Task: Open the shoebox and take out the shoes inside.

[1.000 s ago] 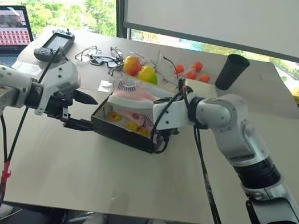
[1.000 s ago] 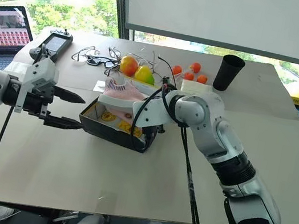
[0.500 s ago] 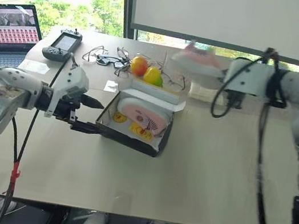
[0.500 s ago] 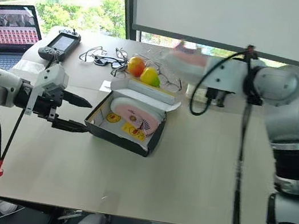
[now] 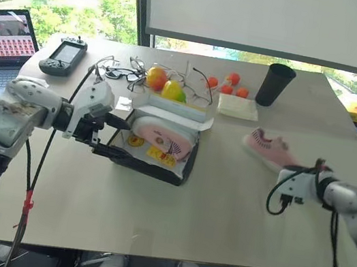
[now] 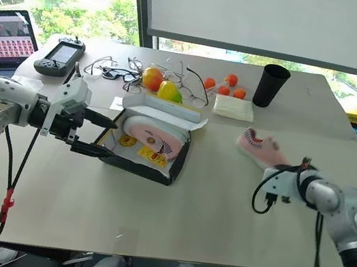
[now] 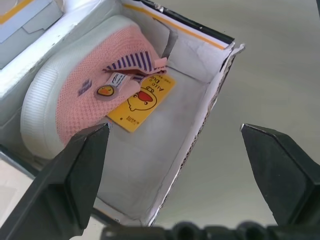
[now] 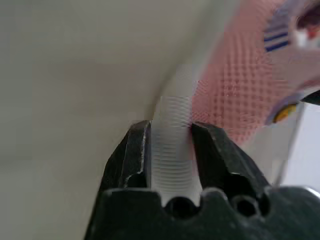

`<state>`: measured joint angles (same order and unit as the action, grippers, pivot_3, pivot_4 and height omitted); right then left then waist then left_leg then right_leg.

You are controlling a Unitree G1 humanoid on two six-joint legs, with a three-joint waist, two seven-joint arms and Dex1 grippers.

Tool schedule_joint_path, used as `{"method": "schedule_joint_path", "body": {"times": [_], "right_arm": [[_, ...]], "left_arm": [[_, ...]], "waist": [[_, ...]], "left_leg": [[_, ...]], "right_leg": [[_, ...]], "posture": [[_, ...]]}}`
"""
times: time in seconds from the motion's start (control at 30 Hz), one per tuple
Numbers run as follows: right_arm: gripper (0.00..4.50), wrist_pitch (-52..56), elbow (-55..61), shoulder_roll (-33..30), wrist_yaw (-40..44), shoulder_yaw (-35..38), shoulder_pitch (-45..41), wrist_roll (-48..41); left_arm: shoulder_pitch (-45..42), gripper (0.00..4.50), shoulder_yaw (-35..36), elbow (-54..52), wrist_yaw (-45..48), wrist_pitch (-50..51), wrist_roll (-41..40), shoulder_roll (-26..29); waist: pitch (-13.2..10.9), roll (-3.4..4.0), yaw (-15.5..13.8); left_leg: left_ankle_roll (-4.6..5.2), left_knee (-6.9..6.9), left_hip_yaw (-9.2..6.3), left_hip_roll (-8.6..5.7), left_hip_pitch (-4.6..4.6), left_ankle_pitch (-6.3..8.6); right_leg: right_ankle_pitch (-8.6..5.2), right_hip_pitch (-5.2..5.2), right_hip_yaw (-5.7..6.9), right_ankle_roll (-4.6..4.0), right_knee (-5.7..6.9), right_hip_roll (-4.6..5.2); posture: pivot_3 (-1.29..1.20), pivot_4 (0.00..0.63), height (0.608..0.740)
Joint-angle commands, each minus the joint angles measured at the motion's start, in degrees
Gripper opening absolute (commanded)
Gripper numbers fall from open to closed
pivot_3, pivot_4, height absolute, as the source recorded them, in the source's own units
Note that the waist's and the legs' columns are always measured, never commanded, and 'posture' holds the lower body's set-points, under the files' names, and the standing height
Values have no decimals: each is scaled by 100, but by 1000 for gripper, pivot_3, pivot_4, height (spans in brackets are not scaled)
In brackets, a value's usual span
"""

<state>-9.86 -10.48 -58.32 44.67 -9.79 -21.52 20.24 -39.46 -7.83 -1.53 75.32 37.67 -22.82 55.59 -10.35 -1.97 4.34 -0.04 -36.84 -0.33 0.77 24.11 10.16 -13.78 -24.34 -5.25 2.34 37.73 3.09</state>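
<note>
- The right claw (image 8: pixel 170 135) has carried one small pink knit sneaker with a white sole (image 6: pixel 261 148) out of the box and across to the beige counter (image 6: pixel 172 208), where a second ago it was still at the box. It now pinches the sneaker's ribbed white sole edge between its two black fingers.
- That makes one shoe out; judging by this, letting go is the step in hand.
- The left claw (image 5: pixel 117 138) is spread wide at the near end of the open cardboard shoebox with dark sides and white inside (image 5: pixel 179 169), one finger over the wall, and has barely shifted.
- Just ahead of that claw, inside the box, lies the second pink sneaker (image 7: pixel 75 95) beside a yellow duck tag (image 7: pixel 142 100).
</note>
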Motion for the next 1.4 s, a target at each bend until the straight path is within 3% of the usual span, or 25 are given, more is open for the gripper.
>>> {"method": "schedule_joint_path", "body": {"times": [0.03, 0.17, 0.37, 0.53, 0.63, 0.87, 1.23, 1.33, 1.4], "right_arm": [[3072, 490, 526, -325, 602, 555, -225, -572], [4472, 2043, 1119, -282, 1597, 772, -1152, -1558], [4491, 4767, 2029, 1034, 1845, 432, -2948, -2881], [4491, 5962, 1878, 2412, 1485, -183, -3837, -3258], [4491, 6015, 1489, 2927, 1334, -705, -4125, -3101], [4491, 5027, 454, 3382, 1150, -1764, -4277, -2306], [4491, 3236, -998, 3973, 642, -2423, -4259, -1014], [3773, 2834, -1075, 3983, 484, -2620, -4130, -571], [3010, 2680, -1031, 3979, 408, -2677, -4067, -366]], "left_arm": [[-34, 4500, 155, -116, 65, -19, -34, 67], [97, 4500, 280, -179, 2, 38, -37, 161], [420, 4500, 602, -380, -248, 163, -78, 293], [669, 4500, 905, -552, -769, 297, -45, 193], [947, 4500, 1195, -834, -1014, 455, -150, 207], [1469, 4500, 1794, -1262, -1429, 739, -343, 259], [1796, 4500, 2161, -1626, -1832, 961, -529, 340], [1834, 4500, 2205, -1683, -1889, 1003, -568, 357], [1881, 4500, 2272, -1740, -1894, 1038, -621, 363]], "waist": [[0, 0, -16], [0, 0, -28], [-2, -2, 42], [-2, -3, -33], [-2, -3, -63], [0, -10, -121], [0, -11, -33], [0, -11, -26], [1, -11, -24]], "left_leg": [[0, -2, 0, 1, -5, 0], [0, -6, 0, 5, -9, 0], [1, -4, -13, 20, -12, 1], [2, -5, -21, 18, -3, 2], [2, -5, -26, 16, 11, 2], [1, -5, -39, 4, 24, 2], [0, -4, -45, 7, 21, 2], [0, -4, -47, 8, 18, 2], [0, -4, -47, 8, 16, 3]], "right_leg": [[0, 6, 1, 1, 1, 0], [-24, 9, 4, 41, 1, -2], [-20, 3, 8, 27, 21, -19], [-5, -4, 15, -4, 25, -15], [-4, -17, 22, -6, 24, -12], [-3, -23, 45, -6, 19, 6], [-2, -24, 53, -9, 24, 3], [-2, -24, 54, -9, 25, 3], [-2, -23, 55, -9, 25, 3]], "posture": [[0, 150, 723], [0, 150, 723], [0, 150, 723], [0, 150, 723], [0, 150, 723], [0, 150, 723], [0, 150, 723], [0, 150, 723], [0, 150, 723]]}}
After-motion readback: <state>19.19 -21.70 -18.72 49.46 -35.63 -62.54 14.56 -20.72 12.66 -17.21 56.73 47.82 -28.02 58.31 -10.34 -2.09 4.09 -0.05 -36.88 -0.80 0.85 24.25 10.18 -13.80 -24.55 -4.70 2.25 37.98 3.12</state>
